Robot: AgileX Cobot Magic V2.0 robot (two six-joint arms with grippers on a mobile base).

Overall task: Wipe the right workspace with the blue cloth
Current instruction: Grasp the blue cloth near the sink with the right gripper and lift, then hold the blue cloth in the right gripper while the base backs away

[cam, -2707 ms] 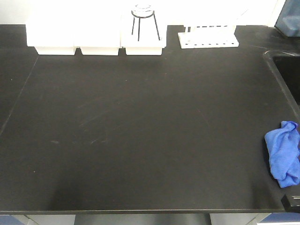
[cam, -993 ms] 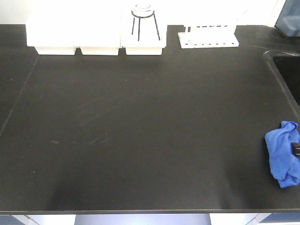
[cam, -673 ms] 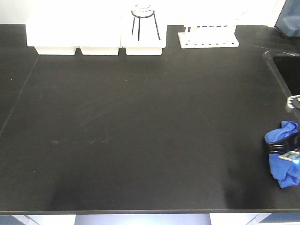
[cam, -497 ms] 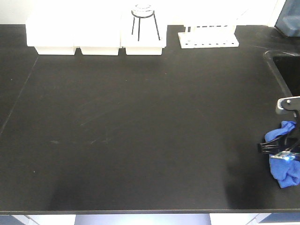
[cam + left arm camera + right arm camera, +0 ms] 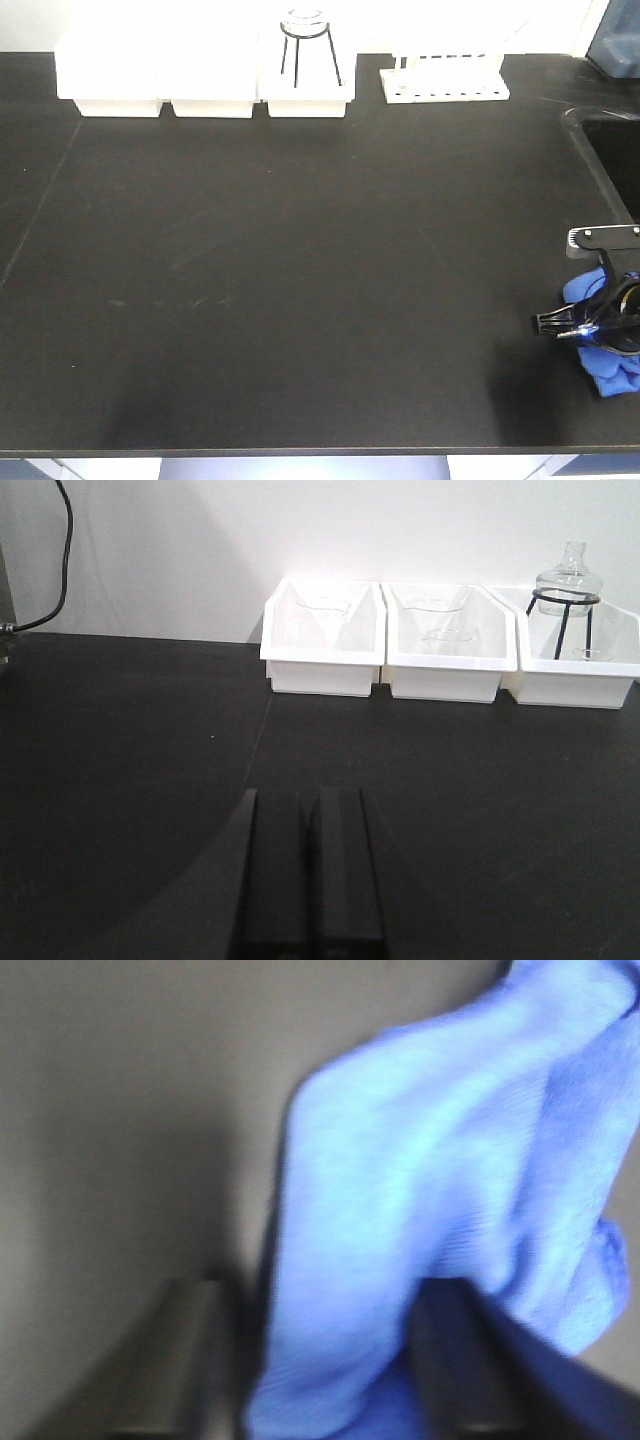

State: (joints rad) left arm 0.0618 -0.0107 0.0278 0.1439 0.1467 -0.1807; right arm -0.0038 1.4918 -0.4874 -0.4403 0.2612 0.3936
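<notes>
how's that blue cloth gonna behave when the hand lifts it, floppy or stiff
Likely floppy: the blue cloth lies in soft rumpled folds, so it should drape and sag from wherever it is pinched. Probably light, being a small rag. Its fuzzy weave looks grippy rather than slippery, so the right hand, straddling it, should hold it.

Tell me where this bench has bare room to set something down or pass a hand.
The benchtop is bare across its whole middle and left, from the white trays and tube rack at the back to the front edge. Crowded only at the right: the sink, and the right gripper straddling the blue cloth.
</notes>
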